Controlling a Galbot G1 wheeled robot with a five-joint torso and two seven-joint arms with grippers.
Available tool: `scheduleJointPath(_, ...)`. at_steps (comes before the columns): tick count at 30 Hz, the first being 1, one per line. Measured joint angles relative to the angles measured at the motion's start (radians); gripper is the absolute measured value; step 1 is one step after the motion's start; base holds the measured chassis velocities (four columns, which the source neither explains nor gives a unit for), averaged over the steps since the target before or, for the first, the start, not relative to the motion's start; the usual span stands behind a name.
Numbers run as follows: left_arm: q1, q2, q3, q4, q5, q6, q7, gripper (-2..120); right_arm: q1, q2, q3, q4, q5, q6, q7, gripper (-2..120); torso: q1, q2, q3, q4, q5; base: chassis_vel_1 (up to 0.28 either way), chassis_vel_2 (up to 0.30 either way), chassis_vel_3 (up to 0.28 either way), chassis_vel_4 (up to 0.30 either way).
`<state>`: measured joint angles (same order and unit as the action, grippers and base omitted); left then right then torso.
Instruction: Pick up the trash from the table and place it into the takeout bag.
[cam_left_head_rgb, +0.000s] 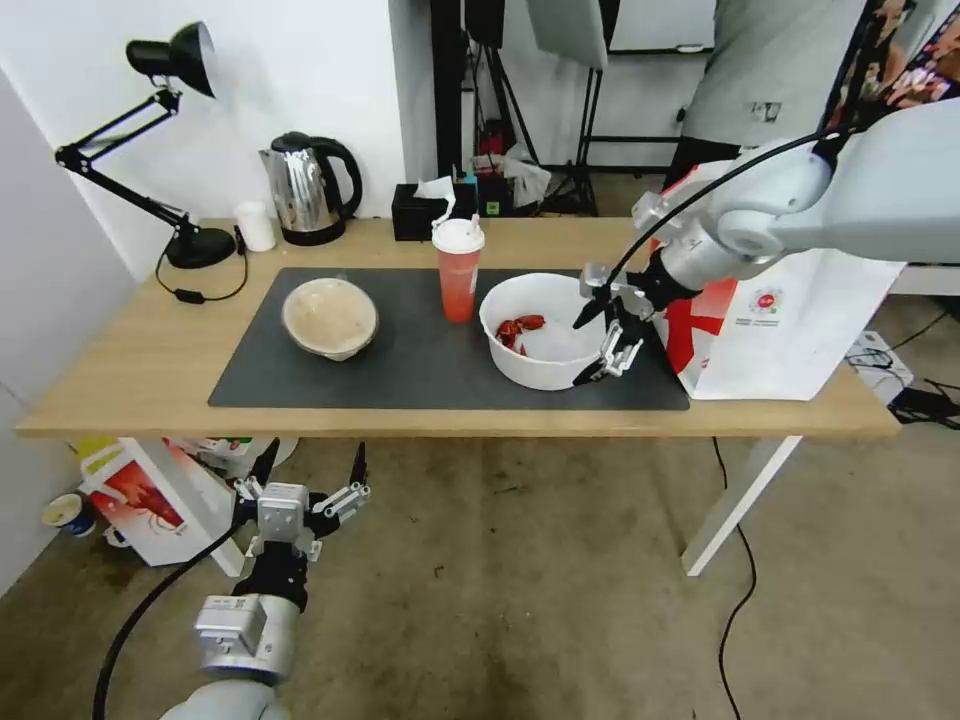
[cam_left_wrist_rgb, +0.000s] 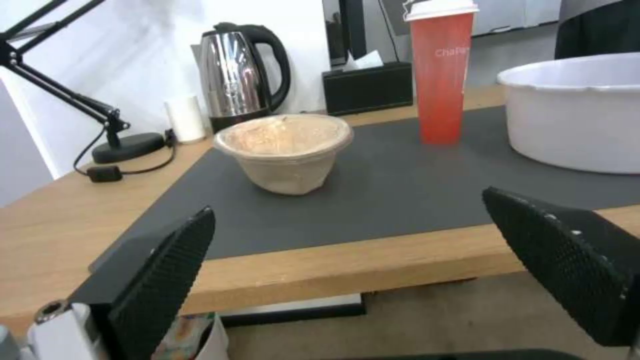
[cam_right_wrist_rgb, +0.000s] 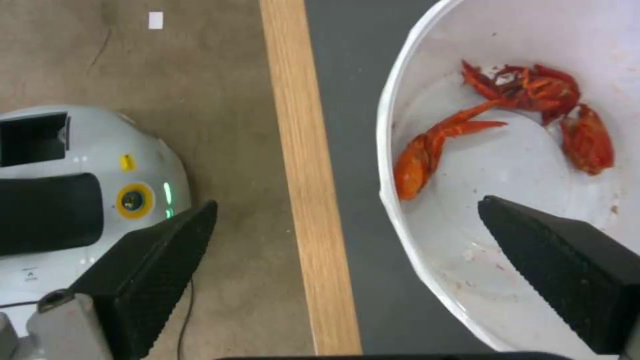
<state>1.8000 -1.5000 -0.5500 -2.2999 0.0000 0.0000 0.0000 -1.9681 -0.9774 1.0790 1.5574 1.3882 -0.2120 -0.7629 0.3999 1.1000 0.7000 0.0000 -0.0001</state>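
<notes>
We are holding our right gripper (cam_left_head_rgb: 605, 343) spread wide at the white plastic bowl (cam_left_head_rgb: 540, 335), on the side of it facing the takeout bag (cam_left_head_rgb: 790, 320), and nothing is gripped. The coming move turns on 1 relation: in the right wrist view 1 finger (cam_right_wrist_rgb: 567, 270) is hanging over the bowl's inside while the other finger (cam_right_wrist_rgb: 153, 260) is lying outside, so the rim (cam_right_wrist_rgb: 390, 150) is running between them and is ready, we judge, to be pinched. The bowl is sitting on the dark mat (cam_left_head_rgb: 420, 360) of the table (cam_left_head_rgb: 130, 370), with red food scraps (cam_right_wrist_rgb: 533, 100) lying inside. The right arm is clearly the nearer 1; our left gripper (cam_left_head_rgb: 305, 485) is waiting open below the table's front edge, well apart from the bowl. Just beside the bowl, away from the bag, the red cup (cam_left_head_rgb: 458, 270) is standing upright, and farther that way the beige paper bowl (cam_left_head_rgb: 330, 318) is resting on the mat. The bag is standing just beyond the gripper, so the carry looks short; the bag, not the tall cup, seems the nearer thing to be knocked.
</notes>
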Motion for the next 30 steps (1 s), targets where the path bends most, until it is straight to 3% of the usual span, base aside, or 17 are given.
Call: scheduleJointPath(30, 0.0, 0.0, 0.0, 0.0, 0.0, 0.0, 0.0, 100, -0.217, -0.066, 0.105, -0.174, -0.047, -0.002, -0.009, 100, 0.0, 0.0, 0.0, 0.0, 0.0001, 0.0, 0.0, 0.0, 0.0)
